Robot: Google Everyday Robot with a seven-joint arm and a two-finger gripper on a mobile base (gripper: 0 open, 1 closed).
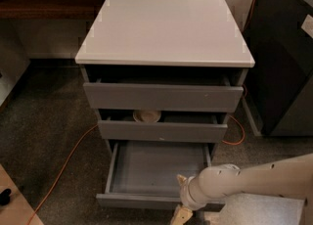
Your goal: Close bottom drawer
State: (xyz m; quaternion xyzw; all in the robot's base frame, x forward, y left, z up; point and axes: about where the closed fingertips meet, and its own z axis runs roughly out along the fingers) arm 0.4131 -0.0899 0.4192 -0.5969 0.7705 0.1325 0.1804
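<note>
The bottom drawer [151, 170] of the white-topped cabinet [164, 28] is pulled far out, showing its bare grey floor; its flat grey front [132, 201] runs along the bottom of the view. My gripper [181, 213] is at the right part of that front, at the lower edge of the view, with beige fingers [180, 216] open on either side of it. The white arm [244, 182] comes in from the lower right. The middle drawer [161, 131] is slightly open with a round beige bowl [146, 116] inside. The top drawer [163, 97] is slightly open.
An orange cable [63, 163] runs over the grey carpet left of the cabinet, and another loops at its right [237, 136]. A dark cabinet [286, 57] stands at the right. A wooden surface corner [14, 204] is at the lower left.
</note>
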